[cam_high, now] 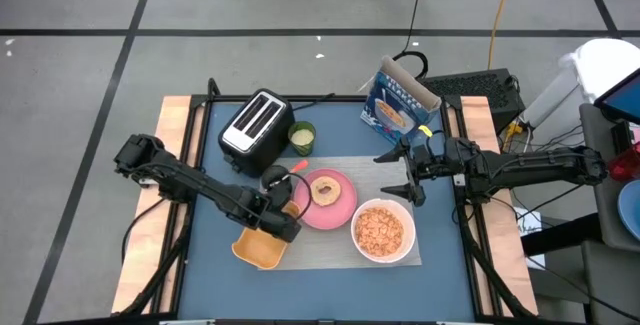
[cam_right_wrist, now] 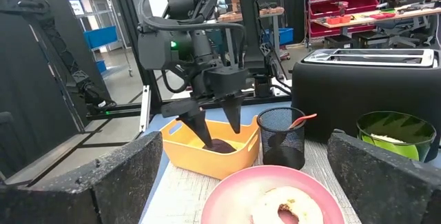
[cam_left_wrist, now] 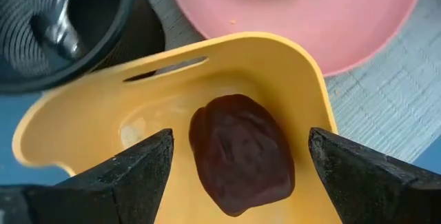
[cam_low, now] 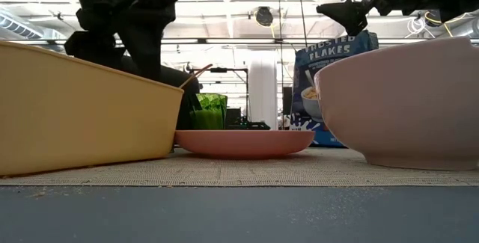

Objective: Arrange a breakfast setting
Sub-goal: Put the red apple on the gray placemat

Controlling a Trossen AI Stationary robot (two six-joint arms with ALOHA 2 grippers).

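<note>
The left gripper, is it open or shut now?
Open: the left gripper straddles the dark-red fruit in the yellow tray.

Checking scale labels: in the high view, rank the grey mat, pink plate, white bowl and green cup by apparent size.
1. Grey mat, clearly the largest.
2. White bowl and pink plate: they look alike, so unranked.
3. Green cup, smallest.

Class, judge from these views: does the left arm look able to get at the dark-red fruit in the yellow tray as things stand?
Probably yes. The left gripper hangs open over the yellow tray, fingers either side of the dark-red fruit, with nothing between them.
</note>
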